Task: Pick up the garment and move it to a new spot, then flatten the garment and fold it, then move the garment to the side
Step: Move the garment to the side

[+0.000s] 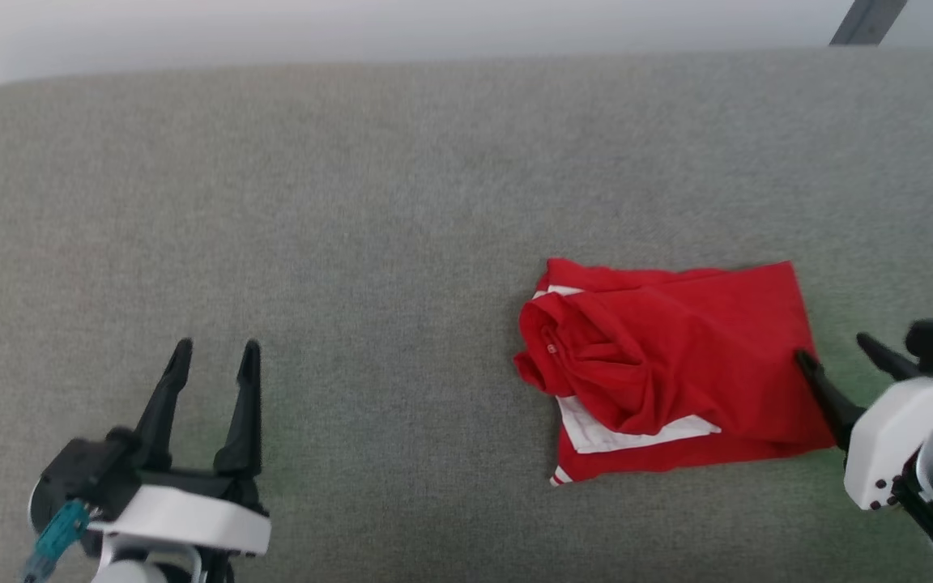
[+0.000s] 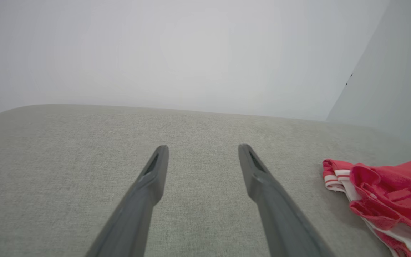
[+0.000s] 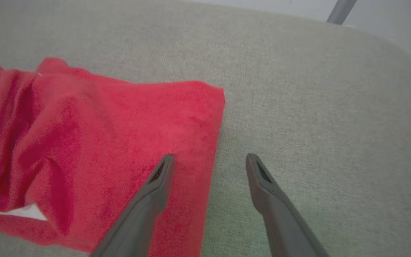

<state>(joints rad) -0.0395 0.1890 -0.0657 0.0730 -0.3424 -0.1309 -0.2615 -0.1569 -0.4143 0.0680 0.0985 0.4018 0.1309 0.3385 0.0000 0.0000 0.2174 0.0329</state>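
I see the garment [image 1: 677, 364] lying folded but rumpled on the grey cushion [image 1: 402, 202], right of centre. My right gripper [image 1: 831, 346] sits at its right edge, fingers spread, one over red cloth and one over cushion. My left gripper [image 1: 216, 346], also spread, is well apart at the lower left.

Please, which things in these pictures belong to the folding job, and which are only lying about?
Of the job:
- garment, roughly folded, on the right
- left gripper, open, well apart from it
- right gripper, open, at its right edge

Only there:
- grey surface under everything
- bar, far right corner
- wall behind
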